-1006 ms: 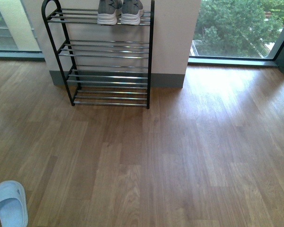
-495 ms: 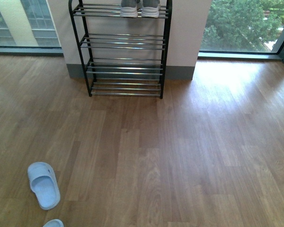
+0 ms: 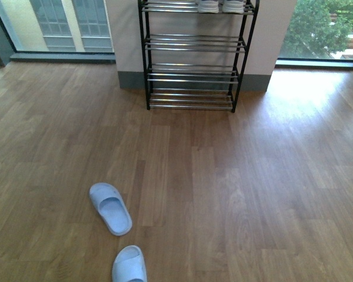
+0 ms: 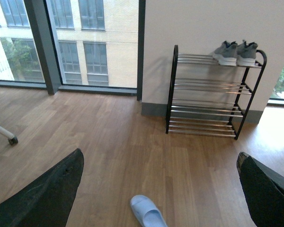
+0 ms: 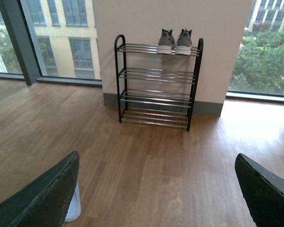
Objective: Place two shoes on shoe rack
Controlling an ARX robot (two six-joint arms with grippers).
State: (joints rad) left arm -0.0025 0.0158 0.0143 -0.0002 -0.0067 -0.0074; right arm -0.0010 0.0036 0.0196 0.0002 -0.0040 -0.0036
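The two grey sneakers with white soles (image 5: 175,41) stand side by side at one end of the top tier of the black shoe rack (image 5: 157,79), which stands against a pale wall. In the front view only their white soles (image 3: 222,7) show at the picture's top, above the shoe rack (image 3: 194,59). The left wrist view shows the pair (image 4: 235,52) on the rack (image 4: 208,94) too. My left gripper (image 4: 161,184) is open over bare floor, far from the rack. My right gripper (image 5: 157,187) is open as well, holding nothing.
Two pale blue slippers (image 3: 110,207) (image 3: 129,265) lie on the wooden floor near me, one also in the left wrist view (image 4: 147,213). Large windows flank the wall. A white caster leg (image 4: 2,131) shows in the left wrist view.
The view has backed away from the rack and swung left: the rack shifted right and upward, and the slippers came further into view, a second one now clearly visible.
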